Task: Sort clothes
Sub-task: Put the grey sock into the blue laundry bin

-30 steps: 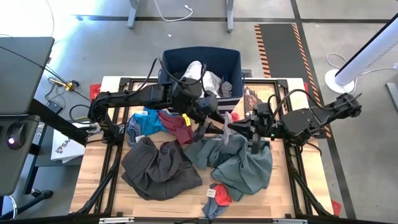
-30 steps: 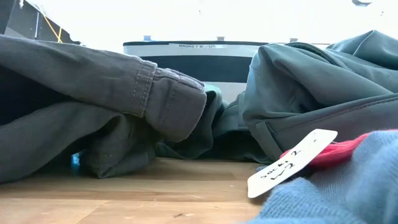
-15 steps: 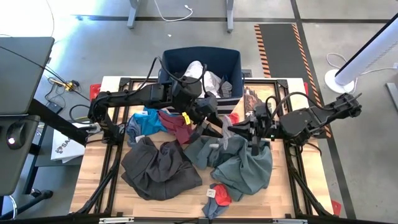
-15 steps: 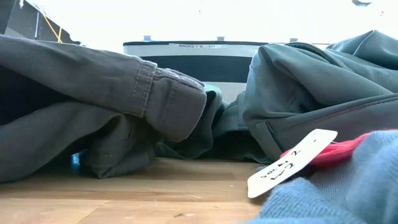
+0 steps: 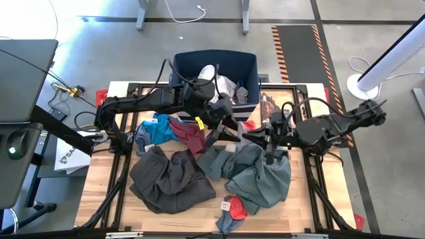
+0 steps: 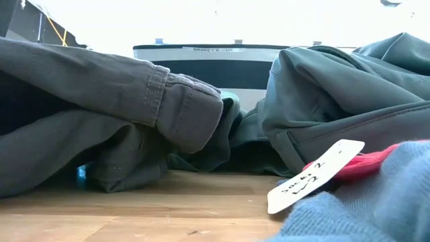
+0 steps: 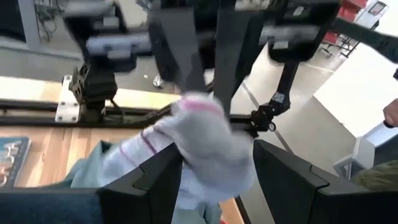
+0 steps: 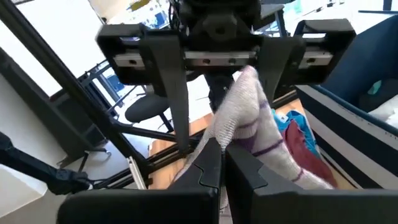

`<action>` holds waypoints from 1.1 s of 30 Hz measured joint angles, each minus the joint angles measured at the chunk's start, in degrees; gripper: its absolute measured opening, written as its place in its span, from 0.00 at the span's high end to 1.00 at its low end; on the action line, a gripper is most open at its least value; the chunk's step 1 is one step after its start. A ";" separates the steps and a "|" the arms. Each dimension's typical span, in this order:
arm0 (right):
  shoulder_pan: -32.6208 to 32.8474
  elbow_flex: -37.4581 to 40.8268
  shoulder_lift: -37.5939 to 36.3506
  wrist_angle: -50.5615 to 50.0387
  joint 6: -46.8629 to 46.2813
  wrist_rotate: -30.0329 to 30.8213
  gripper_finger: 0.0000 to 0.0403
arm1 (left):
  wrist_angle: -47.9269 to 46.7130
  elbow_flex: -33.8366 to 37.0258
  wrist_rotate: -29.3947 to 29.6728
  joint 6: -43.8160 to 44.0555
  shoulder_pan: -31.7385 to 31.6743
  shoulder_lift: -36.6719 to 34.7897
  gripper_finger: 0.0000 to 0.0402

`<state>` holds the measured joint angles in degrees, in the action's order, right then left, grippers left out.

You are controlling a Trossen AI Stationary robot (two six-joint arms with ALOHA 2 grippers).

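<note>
1. The step in hand appeared to be a hand-over of one small garment between the two arms, above the middle of the table (image 5: 106, 206).
2. The left gripper (image 5: 234, 127) reached in from the left, its fingers standing apart around a white sock with pink stripes (image 7: 205, 149); whether the pads pressed on it could not be told.
3. The right gripper (image 5: 250, 137) met it from the right, its fingers pinched shut on the same white sock at its edge.
4. Judgement: the next move called for one gripper to let go cleanly so the other could carry the sock to its place, possibly the navy bin (image 5: 216, 63); a double grip risked stretching it.
5. Left to right on the wooden table lay the bright blue piece (image 5: 156, 131), maroon piece (image 5: 191, 136), dark grey-brown trousers (image 5: 169, 178), grey-green shirt (image 5: 255, 174), and small grey and red socks (image 5: 232, 211) at the near edge.
6. The navy bin stood at the far edge, holding white pieces (image 5: 211, 74).
7. Beyond lay grey floor, cables and hazard-striped matting (image 5: 299, 50).
</note>
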<state>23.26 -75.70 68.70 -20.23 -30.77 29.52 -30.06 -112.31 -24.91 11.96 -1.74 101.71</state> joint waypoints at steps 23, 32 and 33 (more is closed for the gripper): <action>-0.89 0.00 1.71 4.02 2.77 2.15 1.00 | -2.12 0.00 3.45 0.93 -0.11 0.74 0.56; -0.91 0.00 1.64 3.53 2.56 2.75 0.98 | -2.27 0.00 6.13 -0.11 -0.04 0.66 0.94; -0.91 0.00 1.64 3.37 2.77 2.95 0.97 | -2.30 0.00 6.15 -0.11 -0.04 0.66 0.96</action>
<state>22.35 -75.70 70.35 -16.86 -28.01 32.47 -32.36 -112.31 -18.76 11.85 -1.78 102.37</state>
